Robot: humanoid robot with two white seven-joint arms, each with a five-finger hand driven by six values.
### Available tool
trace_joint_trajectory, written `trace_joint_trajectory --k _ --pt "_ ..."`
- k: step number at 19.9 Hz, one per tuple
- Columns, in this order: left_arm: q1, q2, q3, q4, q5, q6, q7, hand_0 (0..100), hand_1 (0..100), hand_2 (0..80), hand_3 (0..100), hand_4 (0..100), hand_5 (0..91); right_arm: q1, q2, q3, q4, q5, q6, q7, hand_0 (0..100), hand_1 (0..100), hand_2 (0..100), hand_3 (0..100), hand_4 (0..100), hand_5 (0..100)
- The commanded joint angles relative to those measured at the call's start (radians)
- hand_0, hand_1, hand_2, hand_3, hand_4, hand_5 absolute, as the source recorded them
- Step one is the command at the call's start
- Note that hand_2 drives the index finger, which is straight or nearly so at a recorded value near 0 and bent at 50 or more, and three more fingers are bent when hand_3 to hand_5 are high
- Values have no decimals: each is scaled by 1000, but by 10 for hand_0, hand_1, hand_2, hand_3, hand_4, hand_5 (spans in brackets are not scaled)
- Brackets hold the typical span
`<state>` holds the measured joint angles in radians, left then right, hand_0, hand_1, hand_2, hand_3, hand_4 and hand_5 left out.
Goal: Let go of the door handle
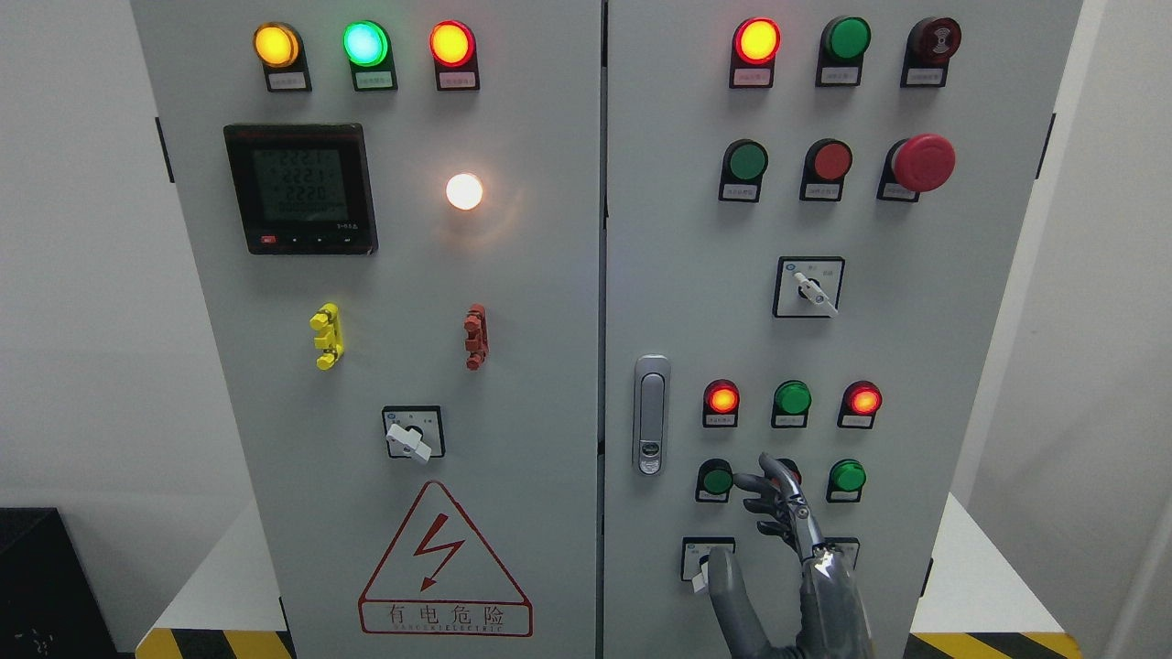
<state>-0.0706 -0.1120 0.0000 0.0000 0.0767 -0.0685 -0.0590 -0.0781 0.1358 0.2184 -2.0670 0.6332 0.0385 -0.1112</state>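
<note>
The silver door handle (651, 414) sits upright and flush on the left edge of the cabinet's right door (916, 348). My right hand (765, 526) rises from the bottom edge, below and to the right of the handle and apart from it. Its fingers (776, 490) are spread and slightly bent in front of the lower row of buttons, its thumb (721, 586) points up beside a small selector switch (700, 566), and it holds nothing. Both doors look closed. My left arm does not show.
The grey cabinet fills the view with lit indicator lamps, push buttons, a red emergency stop (923, 162), rotary switches (808, 286), a digital meter (300, 188) and a high-voltage warning triangle (445, 563). A green button (715, 480) and another (847, 477) flank the fingers.
</note>
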Motion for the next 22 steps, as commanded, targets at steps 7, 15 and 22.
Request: trace_joint_trajectory --k 7,15,22 --pt "0 0 -20 -17 0 -1 1 0 0 25 82 13 0 -66 2 38 88 526 23 4 431 313 0 1000 961 991" --pt "0 0 -20 -17 0 -1 1 0 0 24 84 12 0 -109 2 55 188 766 17 -2 395 313 0 1000 988 992" --pt "0 0 -20 -15 0 -1 1 0 0 25 85 13 0 -134 4 91 212 853 23 -1 389 298 0 1000 993 993"
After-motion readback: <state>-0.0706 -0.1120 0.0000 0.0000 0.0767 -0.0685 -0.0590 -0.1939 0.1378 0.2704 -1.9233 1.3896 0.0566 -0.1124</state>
